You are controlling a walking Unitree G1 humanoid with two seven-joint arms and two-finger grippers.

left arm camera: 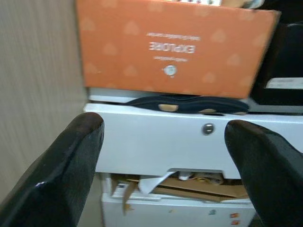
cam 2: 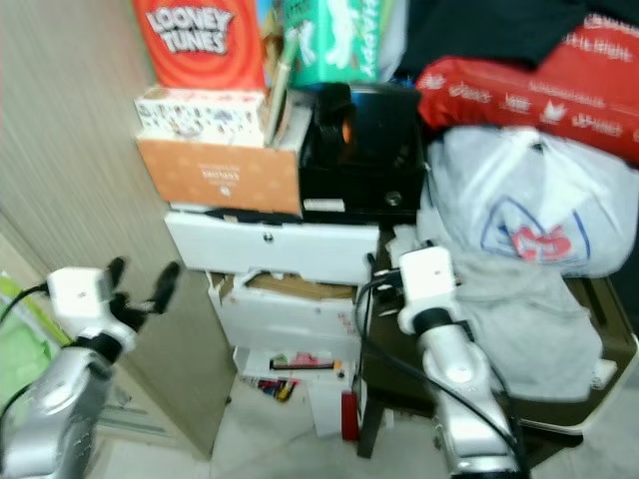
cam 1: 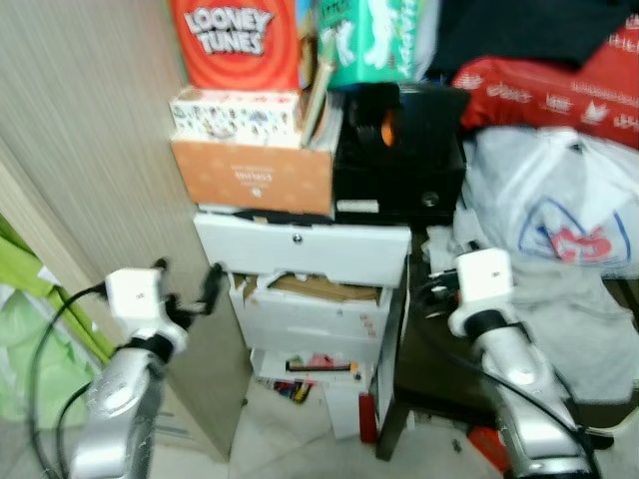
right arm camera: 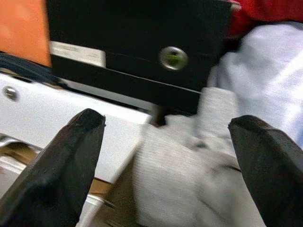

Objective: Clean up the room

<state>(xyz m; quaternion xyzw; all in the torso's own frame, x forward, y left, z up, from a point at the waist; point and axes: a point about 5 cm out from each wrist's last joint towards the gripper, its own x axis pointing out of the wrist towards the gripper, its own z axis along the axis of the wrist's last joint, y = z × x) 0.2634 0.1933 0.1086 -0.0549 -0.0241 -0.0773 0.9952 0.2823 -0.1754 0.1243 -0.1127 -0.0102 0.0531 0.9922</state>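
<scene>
White drawer unit, drawers ajar, stuffed w/ cardboard, orange box atop

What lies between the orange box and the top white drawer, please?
A flat dark item lies sandwiched between the orange box and the white drawer, shown in the left wrist view.

Both silver arms are raised forward, bent at the elbow, each with a white wrist block behind its claw. The left claw has its two black fingers spread wide apart, nothing between them. The right claw is likewise spread wide, its fingers holding nothing. A black cable loops beside the left arm.
</scene>
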